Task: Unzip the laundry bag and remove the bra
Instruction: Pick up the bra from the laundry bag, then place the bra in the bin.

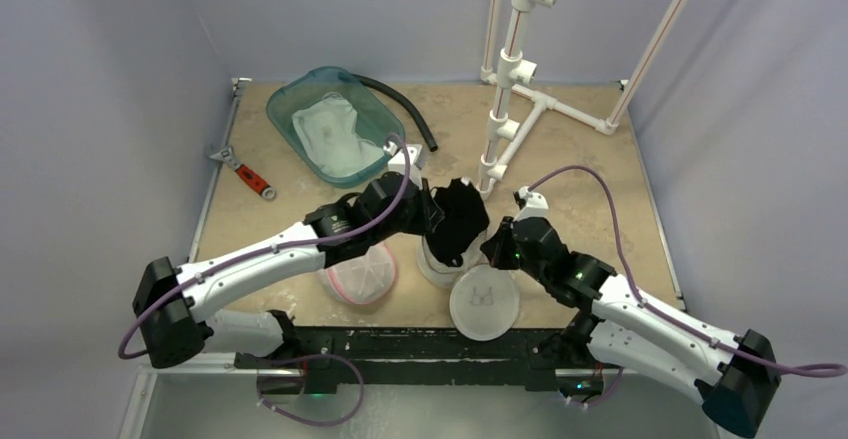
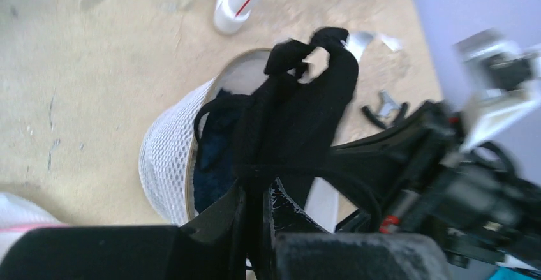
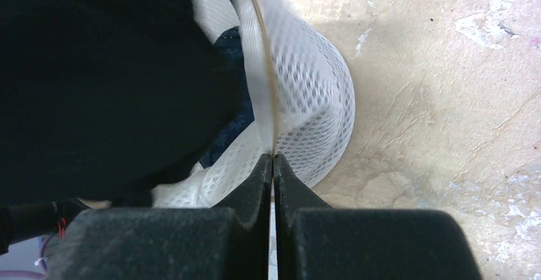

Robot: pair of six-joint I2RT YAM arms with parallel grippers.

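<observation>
The black bra [image 1: 460, 221] hangs bunched in the air over the middle of the bench [image 1: 600, 219], its lower part trailing down into the open mouth of the white mesh laundry bag [image 1: 436, 267] directly beneath it. The left hand [image 1: 437, 214] is pressed together on a fold of the bra, and in the left wrist view the black fabric rises straight out of its closed fingers [image 2: 284, 206]. The right hand [image 1: 497, 244] is pinched tight on the bag's tan-edged rim, which looks like a brace for the pull. The bag's mouth stands wide open, so I judge the unzipping done and the removal well under way but not finished: part of the garment is inside the rim, and something dark blue shows in there that I cannot tell apart from the bra. What is left, as I read it, is to lift the garment clear of the rim and set it down. Just beside the bag lie a pink-rimmed mesh pouch [image 1: 358, 274] and a round white disc [image 1: 484, 302]. Farther back stand a teal tub [image 1: 290, 109] holding white cloth, a black hose [image 1: 400, 104], a red-handled wrench [image 1: 245, 171] and a white pipe frame [image 1: 515, 79].
</observation>
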